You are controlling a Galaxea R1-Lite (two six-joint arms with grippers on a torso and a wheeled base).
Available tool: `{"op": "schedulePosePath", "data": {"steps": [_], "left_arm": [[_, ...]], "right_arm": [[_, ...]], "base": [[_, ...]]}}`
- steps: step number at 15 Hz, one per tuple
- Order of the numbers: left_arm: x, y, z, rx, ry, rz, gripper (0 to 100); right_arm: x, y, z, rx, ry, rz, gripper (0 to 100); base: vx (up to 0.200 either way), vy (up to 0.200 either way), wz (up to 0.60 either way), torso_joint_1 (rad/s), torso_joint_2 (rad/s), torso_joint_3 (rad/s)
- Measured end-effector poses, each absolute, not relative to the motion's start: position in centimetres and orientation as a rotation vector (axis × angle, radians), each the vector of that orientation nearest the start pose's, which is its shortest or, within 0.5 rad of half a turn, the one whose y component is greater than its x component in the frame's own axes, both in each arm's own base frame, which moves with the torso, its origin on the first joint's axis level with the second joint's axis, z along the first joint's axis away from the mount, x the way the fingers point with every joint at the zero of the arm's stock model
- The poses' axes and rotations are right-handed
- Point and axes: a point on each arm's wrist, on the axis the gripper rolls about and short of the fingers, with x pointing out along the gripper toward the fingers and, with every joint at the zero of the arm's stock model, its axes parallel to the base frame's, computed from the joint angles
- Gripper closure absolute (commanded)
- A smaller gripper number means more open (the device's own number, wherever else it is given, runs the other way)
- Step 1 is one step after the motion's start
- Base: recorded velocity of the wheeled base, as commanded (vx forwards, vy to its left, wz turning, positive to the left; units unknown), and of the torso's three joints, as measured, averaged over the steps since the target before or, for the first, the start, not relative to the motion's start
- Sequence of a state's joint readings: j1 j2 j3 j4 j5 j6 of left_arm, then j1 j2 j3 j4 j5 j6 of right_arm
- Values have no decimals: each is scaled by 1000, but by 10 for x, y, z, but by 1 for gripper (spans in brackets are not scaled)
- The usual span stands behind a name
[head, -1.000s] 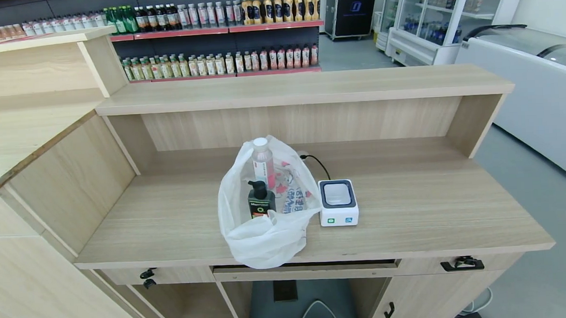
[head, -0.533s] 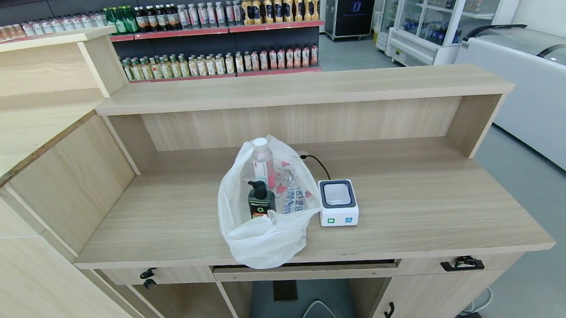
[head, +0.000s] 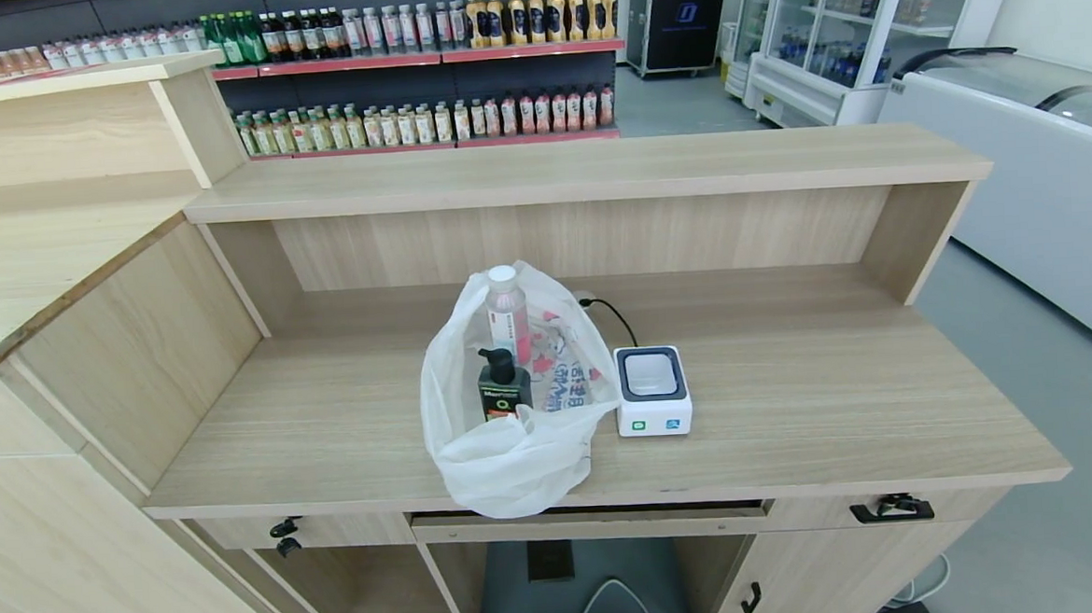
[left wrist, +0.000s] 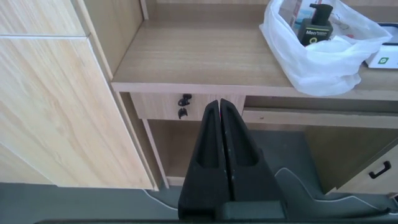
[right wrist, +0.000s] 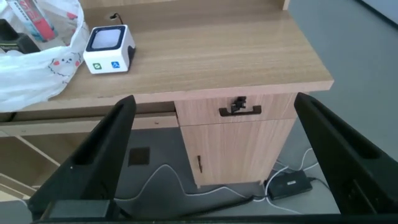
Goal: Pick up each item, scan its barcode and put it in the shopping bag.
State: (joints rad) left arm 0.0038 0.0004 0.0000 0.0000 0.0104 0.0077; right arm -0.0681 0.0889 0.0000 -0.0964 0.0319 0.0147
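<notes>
Thin white plastic shopping bag [head: 515, 472] sits on pale wood counter [head: 822, 404], mouth open, just beside small white box scanner [head: 652, 392]. Upright inside: clear bottle w/ white cap [head: 506, 313] and dark pump bottle [head: 504, 393]. Task judged approx. done. Left gripper [left wrist: 219, 102]: fingers together, empty, below counter level. Right gripper [right wrist: 214, 99]: fingers wide apart, empty. Bag film soft, slippery, prob. top-heavy w/ bottles. If lifting, gather the rim, not the sidewall.

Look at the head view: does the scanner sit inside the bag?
No, the scanner stands on the counter beside the bag, outside it.
</notes>
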Motion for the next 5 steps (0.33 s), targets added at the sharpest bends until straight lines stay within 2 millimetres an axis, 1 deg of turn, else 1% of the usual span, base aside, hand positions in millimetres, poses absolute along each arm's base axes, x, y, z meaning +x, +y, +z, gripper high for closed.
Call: {"op": "schedulePosePath", "data": {"steps": [5], "left_arm": [[-23, 0, 75, 8, 0, 14, 100]], "right_arm": [[-15, 2, 87, 15, -7, -35, 0]], "base": [[0, 0, 0, 0, 0, 0]]}}
